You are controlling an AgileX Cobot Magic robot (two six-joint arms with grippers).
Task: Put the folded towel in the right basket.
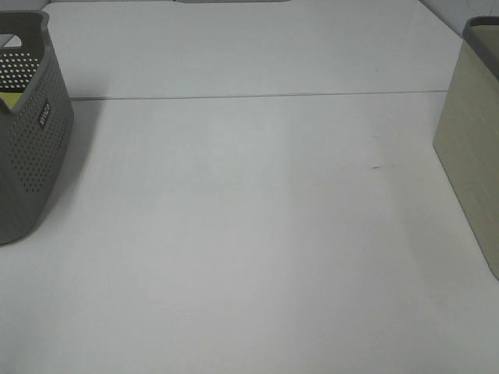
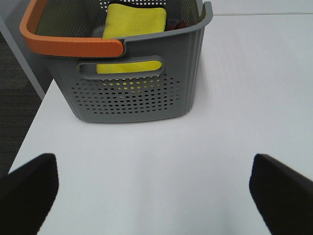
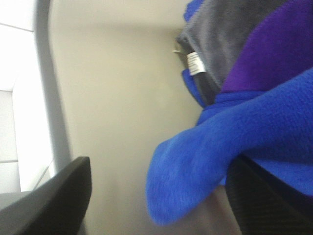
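Towel status: blue towel (image 3: 254,127) sits inside the right basket (image 1: 468,132), bunched against the beige inner wall and touching a grey cloth (image 3: 220,34) and a purple cloth (image 3: 279,49); the grey one has a small white tag (image 3: 195,63). Right gripper (image 3: 156,196) is down in that basket with its 2 fingers spread wide. The towel's lower edge hangs between them and overlaps 1 finger, nothing pinched. Left gripper (image 2: 154,191) is also spread wide and empty, over bare white table (image 1: 249,234), facing the grey perforated left basket (image 2: 137,98), which has an orange handle (image 2: 73,46) and a yellow towel (image 2: 134,22) inside.
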